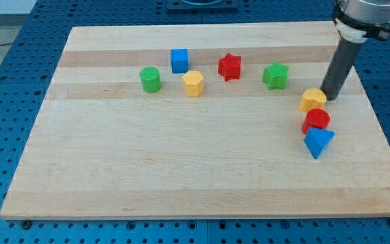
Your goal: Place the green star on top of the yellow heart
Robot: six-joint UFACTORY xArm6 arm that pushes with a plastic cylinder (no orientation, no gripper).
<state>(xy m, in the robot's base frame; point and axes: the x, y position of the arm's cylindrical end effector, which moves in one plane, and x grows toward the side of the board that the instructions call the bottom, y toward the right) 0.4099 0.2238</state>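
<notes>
Rod stands upright at upper right, my tip on the bench just right of the yellow heart, green star up-left; no pincer here.

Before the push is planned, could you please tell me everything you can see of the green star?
The green star is a small, chunky, star-shaped block of matte green, plastic-looking material. It lies flat on the wooden board, in the upper right part of the view, touching nothing. The red star lies to its left, the yellow heart below and to its right. My tip rests beside that heart, clear of the green star.
</notes>
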